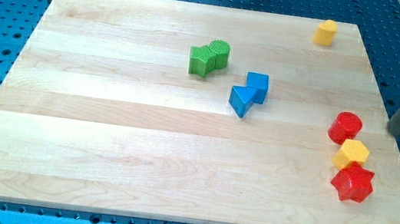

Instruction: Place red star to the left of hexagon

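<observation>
The red star (pixel 352 184) lies near the board's right edge, low in the view. The yellow hexagon (pixel 351 154) sits just above it, touching it. A red cylinder (pixel 346 127) sits just above the hexagon. My rod comes in from the view's top right and my tip (pixel 395 132) rests near the board's right edge, to the right of the red cylinder and above and to the right of the hexagon, apart from all blocks.
Two green blocks (pixel 209 57) touch each other at upper centre. A blue cube (pixel 257 86) and a blue triangular block (pixel 241 100) touch near the centre. A yellow block (pixel 325 32) stands at the top right. The wooden board (pixel 104 130) lies on a blue perforated table.
</observation>
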Controlling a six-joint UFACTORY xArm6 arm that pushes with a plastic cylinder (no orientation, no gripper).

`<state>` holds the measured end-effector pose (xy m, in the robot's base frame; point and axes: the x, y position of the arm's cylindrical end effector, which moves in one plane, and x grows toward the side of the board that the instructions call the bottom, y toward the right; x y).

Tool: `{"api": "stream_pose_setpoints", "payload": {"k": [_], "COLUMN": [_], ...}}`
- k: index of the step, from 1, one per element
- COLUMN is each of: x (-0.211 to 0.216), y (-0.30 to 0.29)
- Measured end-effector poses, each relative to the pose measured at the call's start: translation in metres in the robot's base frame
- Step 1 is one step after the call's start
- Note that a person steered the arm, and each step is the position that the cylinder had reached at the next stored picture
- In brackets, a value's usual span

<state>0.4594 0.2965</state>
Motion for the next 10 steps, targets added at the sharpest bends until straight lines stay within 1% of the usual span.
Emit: {"api": "stream_pose_setpoints", "payload": {"k": [1, 2, 3, 4, 5, 6, 7, 8, 9, 10], "x": [0.010, 0.015, 0.044, 0.054, 0.111, 0.158, 0.134, 0.121, 0.111, 0.112], "y": [-0.085, -0.189, -0.316, -0.313, -0.224, -0.125, -0.040, -0.062, -0.143, -0.152]}}
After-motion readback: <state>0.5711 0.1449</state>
